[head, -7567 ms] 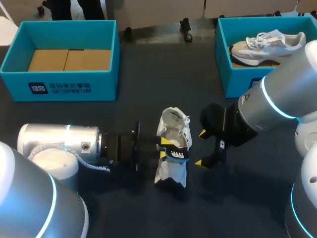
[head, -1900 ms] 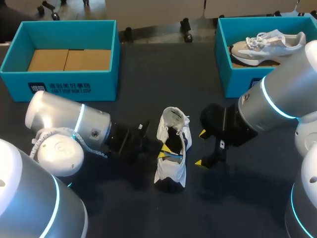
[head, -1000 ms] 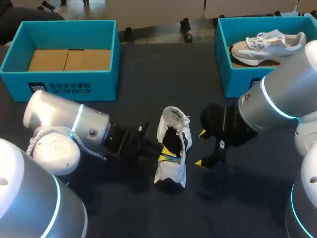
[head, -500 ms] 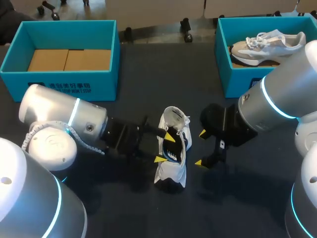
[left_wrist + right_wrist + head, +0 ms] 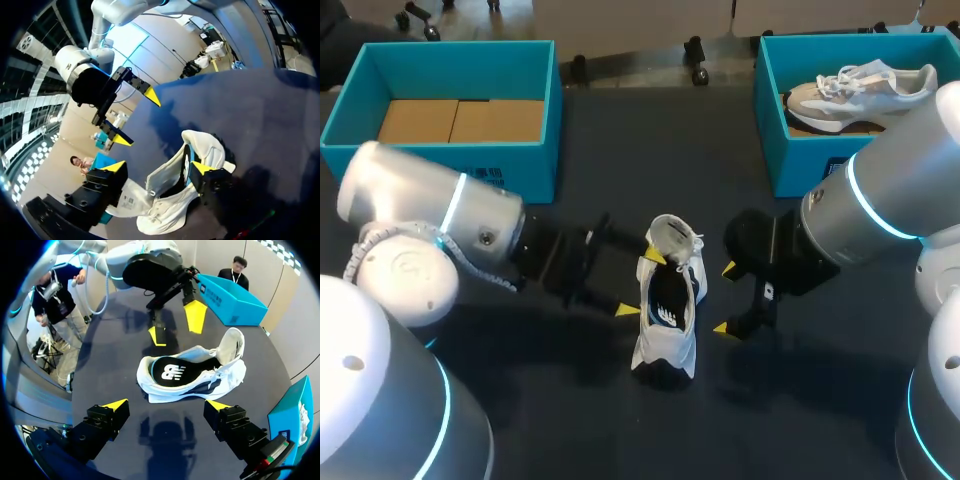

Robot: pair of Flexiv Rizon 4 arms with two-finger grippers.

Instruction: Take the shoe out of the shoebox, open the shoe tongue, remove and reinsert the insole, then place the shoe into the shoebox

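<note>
A white shoe (image 5: 669, 345) lies on the dark table with its opening up and a black insole (image 5: 663, 298) lying inside. My left gripper (image 5: 641, 284) is open just left of the shoe, one yellow tip close to the front of the opening, and nothing is held. In the left wrist view the shoe (image 5: 165, 197) lies just ahead of that gripper (image 5: 158, 167). My right gripper (image 5: 724, 298) is open on the shoe's right side, clear of it. In the right wrist view the shoe (image 5: 225, 372) and its insole (image 5: 172, 372) lie ahead of the right gripper (image 5: 166, 405).
A blue shoebox (image 5: 460, 165) with cardboard on its floor stands at the back left. A second blue box (image 5: 772, 135) at the back right holds another pale sneaker (image 5: 860, 85). Bare dark table surrounds the shoe.
My left gripper was shut inside the shoe's opening; it has opened and drawn back to the left, out of the shoe. The insole now lies flat inside. The right arm has not moved.
</note>
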